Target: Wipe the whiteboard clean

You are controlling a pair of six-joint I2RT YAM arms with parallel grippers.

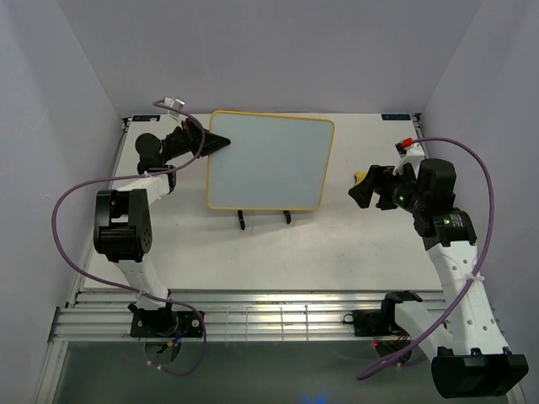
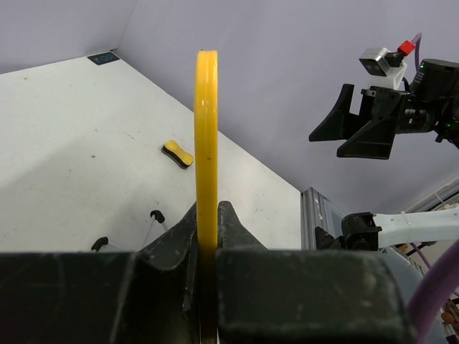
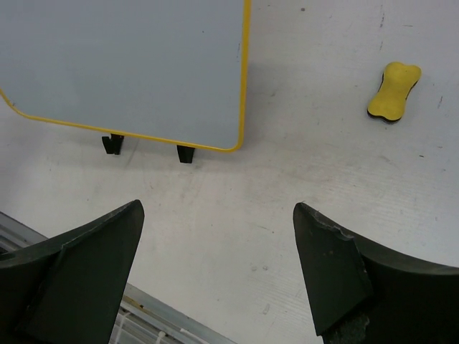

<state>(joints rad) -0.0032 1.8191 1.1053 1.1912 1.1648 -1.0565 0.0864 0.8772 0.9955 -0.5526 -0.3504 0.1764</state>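
Observation:
The whiteboard (image 1: 268, 160) with its yellow frame stands on black wire feet at the table's middle back, its face blank. My left gripper (image 1: 221, 140) is shut on the board's left edge; in the left wrist view the yellow frame (image 2: 206, 143) runs up between my fingers, seen edge-on. My right gripper (image 1: 364, 189) is open and empty, above the table right of the board. The right wrist view shows the board (image 3: 129, 64) at the upper left. A small yellow eraser (image 3: 393, 91) lies on the table, also seen in the left wrist view (image 2: 177, 154).
Grey walls close in the white table (image 1: 337, 244) on three sides. A slotted metal rail (image 1: 278, 316) runs along the near edge. The board's black stand feet (image 3: 185, 153) rest on the table in front of the board.

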